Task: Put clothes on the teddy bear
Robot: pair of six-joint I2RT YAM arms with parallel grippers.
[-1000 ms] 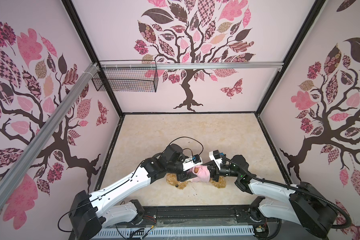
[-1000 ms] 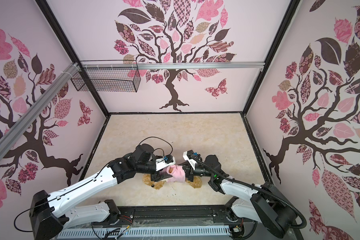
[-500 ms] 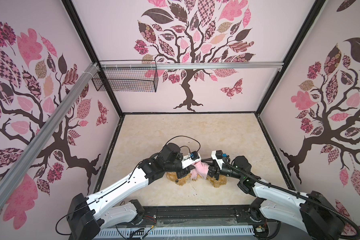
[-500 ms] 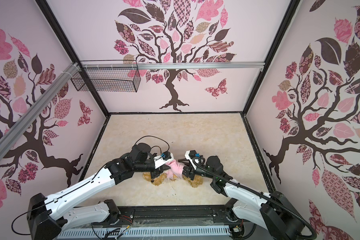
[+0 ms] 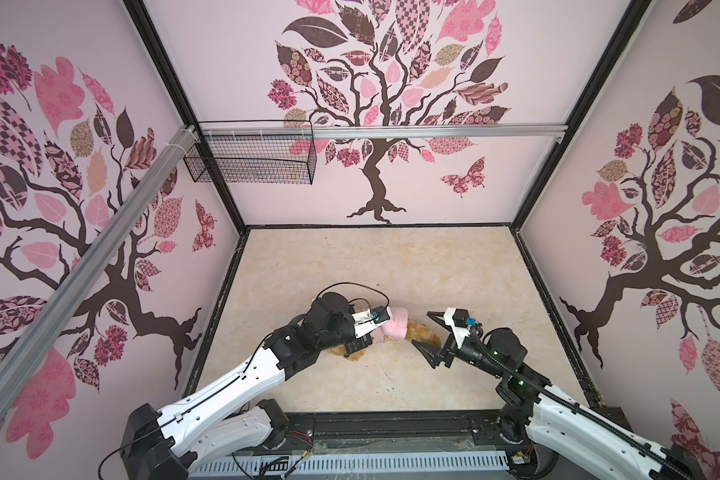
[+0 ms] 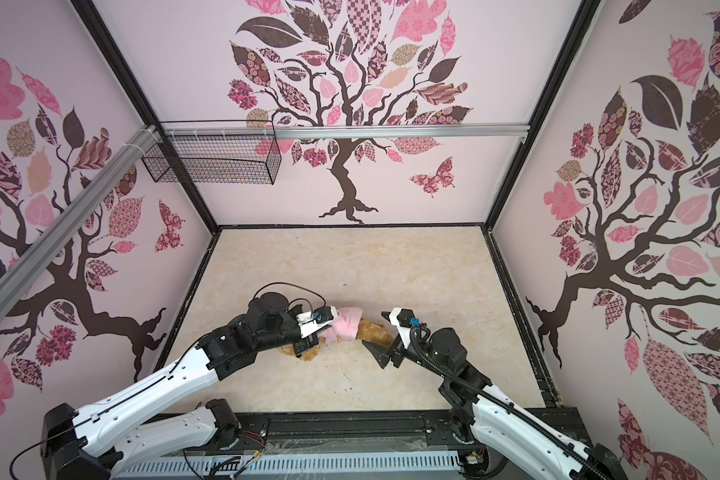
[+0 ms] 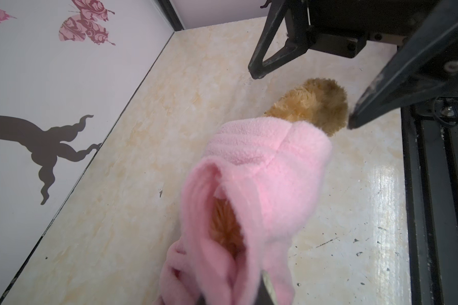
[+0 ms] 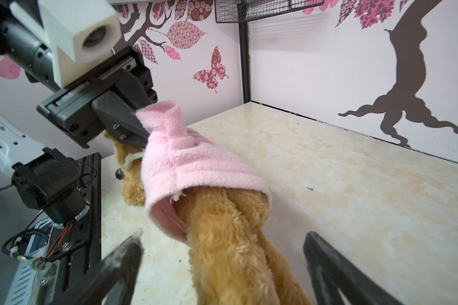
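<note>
A shaggy golden-brown plush teddy bear (image 8: 230,258) is seen lying across the near middle of a cream, marble-patterned tabletop (image 5: 371,266), between the two robot arms. Its head is turned to the left and its legs are stretched to the right. A small pink fleece shirt (image 8: 196,163) is drawn over the bear's upper body. The lower body and legs are left bare beyond the hem, and part of the face, with one dark eye, is shown at the shirt's left end.

The left pincer (image 8: 139,126) is clamped shut on a bunched fold at the left end of the shirt, close above the bear's head. In the left wrist view, golden fur is glimpsed through an opening in the pink fabric. Which opening of the garment is gripped cannot be told.

The right pincer (image 5: 427,330) is held with its jaws spread wide, one black finger (image 8: 124,256) on each side of the bear's legs. Nothing is gripped by it, and no contact with the fur is shown.

In both top views a black wire basket (image 5: 250,166) is seen hung from an aluminium rail (image 5: 433,132) on the far wall, to the left, well apart from the bear. The walls are covered with brown and pink tree decals (image 5: 375,137).
</note>
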